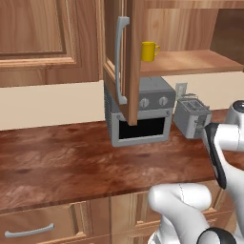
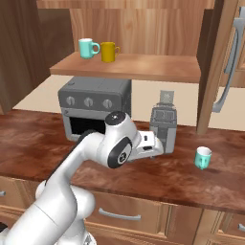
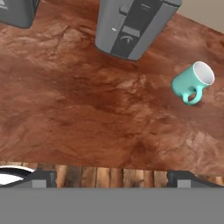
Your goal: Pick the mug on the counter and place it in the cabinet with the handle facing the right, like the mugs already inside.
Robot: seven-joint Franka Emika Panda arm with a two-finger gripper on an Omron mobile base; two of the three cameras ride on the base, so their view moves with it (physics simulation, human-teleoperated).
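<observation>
1. Two mugs stand at the left end of the cabinet shelf, at about 11 o'clock in the right base view: a second teal mug and the yellow mug just beside it. Both handles point to 3 o'clock, which sets the pattern to copy.
2. Below them the toaster oven sits at the back of the counter, leaving the front strip bare for the arm to work over.
3. At centre, the gripper hangs low above the counter. Its fingertips are spread wide and hold nothing, probably readied for an approach.
4. Just right of it stands the toaster, which likely limits any reach from behind.
5. Farther right, at about 4 o'clock in the right base view, the mug rests upright on the counter, well apart from the gripper. In the hand view its handle falls at 6 o'clock of its body, seemingly towards the counter's front edge, so it probably needs turning before shelving.
6. At far right, the cabinet door stands swung open, bar handle outward, leaving the shelf reachable.
</observation>
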